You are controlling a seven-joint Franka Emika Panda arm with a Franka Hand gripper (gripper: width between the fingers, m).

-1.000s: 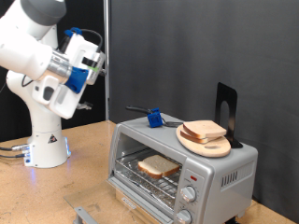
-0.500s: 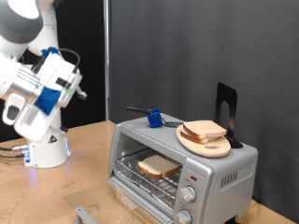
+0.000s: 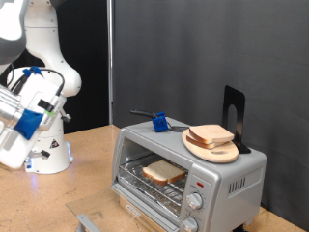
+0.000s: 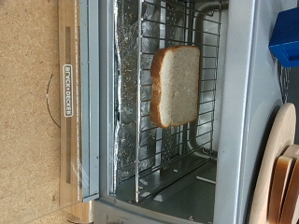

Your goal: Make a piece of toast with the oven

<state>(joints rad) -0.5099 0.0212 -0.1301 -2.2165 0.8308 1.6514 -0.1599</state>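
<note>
The piece of toast (image 3: 164,172) (image 4: 176,86), pale with a tan crust, lies flat on the wire rack inside the oven (image 3: 235,180) (image 4: 238,112). The silver oven's glass door (image 4: 73,103) hangs open, folded down in front. My gripper (image 3: 37,99) is at the exterior view's far left, well away from the oven and near the arm's white base. No fingers show in the wrist view, and nothing can be seen held.
On the oven's top rests a round wooden plate (image 3: 210,148) with two more bread slices (image 3: 212,134), a blue-handled tool (image 3: 157,122) and a black stand (image 3: 233,111). The oven sits on a wooden table (image 3: 87,188), with its open door's handle at the front.
The arm has swung toward the exterior view's left and downward, away from the oven. The toast, plate and oven have not moved.
</note>
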